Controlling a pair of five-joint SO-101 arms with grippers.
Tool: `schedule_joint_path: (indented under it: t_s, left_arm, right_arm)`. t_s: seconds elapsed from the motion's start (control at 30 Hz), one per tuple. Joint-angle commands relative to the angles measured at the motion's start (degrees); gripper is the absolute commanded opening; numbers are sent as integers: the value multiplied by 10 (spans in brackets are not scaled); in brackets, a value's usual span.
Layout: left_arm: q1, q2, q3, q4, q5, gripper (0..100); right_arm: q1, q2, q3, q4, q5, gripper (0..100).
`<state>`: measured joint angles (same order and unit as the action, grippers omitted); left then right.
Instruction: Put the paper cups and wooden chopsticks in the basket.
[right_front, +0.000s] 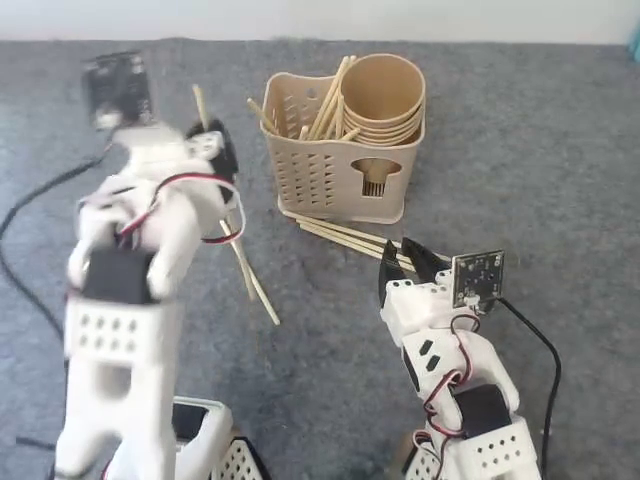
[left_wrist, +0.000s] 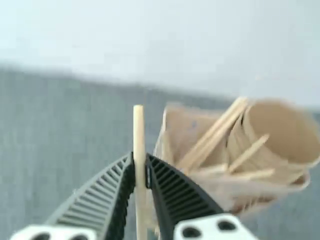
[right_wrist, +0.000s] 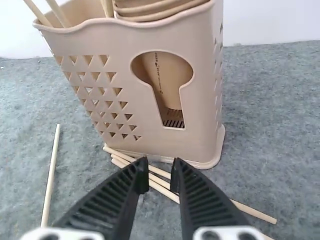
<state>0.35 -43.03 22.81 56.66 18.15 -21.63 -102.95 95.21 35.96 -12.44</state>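
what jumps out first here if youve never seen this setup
The beige basket at the back, holding stacked paper cups. Then the left gripper, shut on one chopstick to the basket's side, and the right gripper, open low over loose chopsticks at the basket's foot.

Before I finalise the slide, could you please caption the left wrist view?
Left gripper shut on a single wooden chopstick, with the basket of paper cups beyond.

Grey felt tabletop (right_front: 560, 150) (fuzzy texture), pale wall (right_front: 300, 18) behind
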Motion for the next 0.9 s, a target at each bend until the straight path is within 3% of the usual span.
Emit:
schedule_joint_path:
  t_s: [0.0, 0.33, 0.57, 0.7, 0.87]
  left_arm:
    - [4, -70, 0, -94, -2, 12]
    - [18, -103, 100, -509, -4, 12]
    - [59, -64, 102, -547, -18, 12]
    - [70, 2, 102, -626, -74, 12]
    - [71, 108, 58, -681, -87, 12]
  right_arm:
    - [-2, -10, 10, 3, 9, 84]
    - [-2, -10, 10, 3, 10, 84]
    - [-2, -10, 10, 4, 10, 84]
    - [-2, -10, 10, 5, 10, 84]
    - [-2, -10, 10, 5, 10, 84]
